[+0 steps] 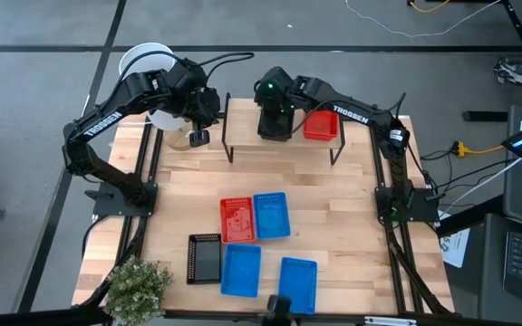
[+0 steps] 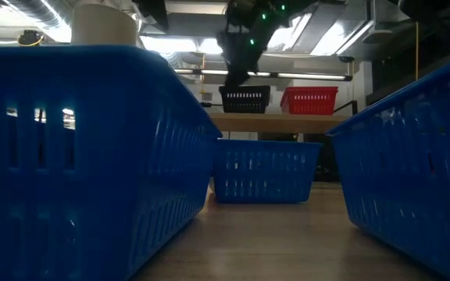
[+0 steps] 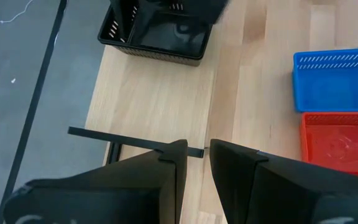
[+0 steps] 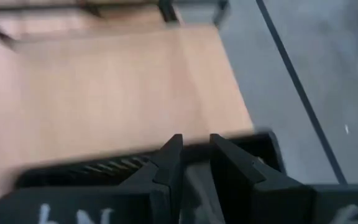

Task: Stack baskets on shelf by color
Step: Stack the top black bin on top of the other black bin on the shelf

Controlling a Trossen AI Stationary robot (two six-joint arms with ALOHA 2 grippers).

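stacking barely begun.
shelf (image 1: 243,113) holds black basket (image 2: 244,99) under right gripper (image 1: 276,122), one red (image 1: 321,125); five remain.

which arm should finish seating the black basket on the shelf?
Right. The right gripper is over the shelf, part open above the black basket beside the red basket. The left gripper hangs off the shelf's left end, holding nothing.

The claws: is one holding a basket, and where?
No. The right claw is empty above the black basket on the shelf. The left claw holds nothing.
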